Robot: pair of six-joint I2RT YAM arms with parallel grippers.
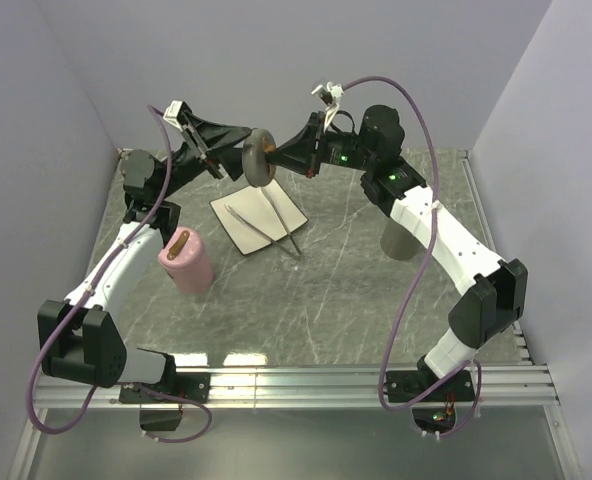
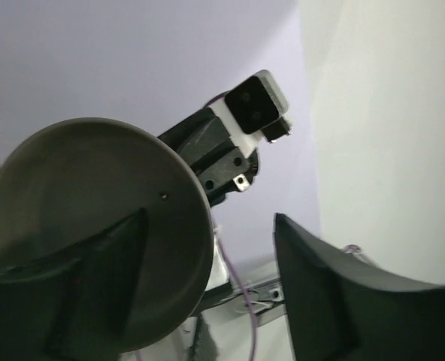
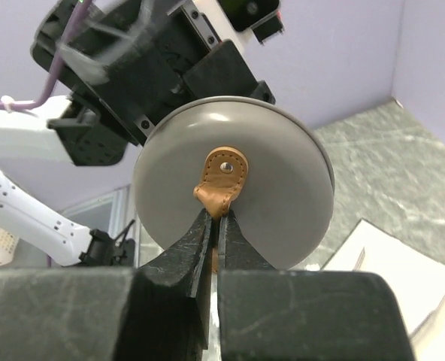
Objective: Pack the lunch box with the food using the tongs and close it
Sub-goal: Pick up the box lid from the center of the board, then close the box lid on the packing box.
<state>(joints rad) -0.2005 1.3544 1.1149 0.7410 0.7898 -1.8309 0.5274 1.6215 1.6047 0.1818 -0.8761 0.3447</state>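
Observation:
A grey round lid point(image 1: 259, 157) hangs in mid-air above the back of the table, between both grippers. My right gripper point(image 1: 276, 152) is shut on the lid's tan leather loop point(image 3: 222, 177), and the lid point(image 3: 283, 195) stands on edge beyond my right gripper point(image 3: 216, 218). My left gripper point(image 1: 238, 150) is open. The lid's inner face point(image 2: 72, 195) lies by its left finger, with a wide gap to the right finger point(image 2: 320, 286). The silver tongs point(image 1: 266, 228) lie on the white plate point(image 1: 238, 210). A grey lunch box body point(image 1: 401, 240) stands under the right arm. No food is in view.
A pink cylindrical container point(image 1: 188, 265) with a tan loop on top stands at the left, close to the left arm. The plate's corner point(image 3: 388, 263) shows below the lid. Purple walls close off the back and sides.

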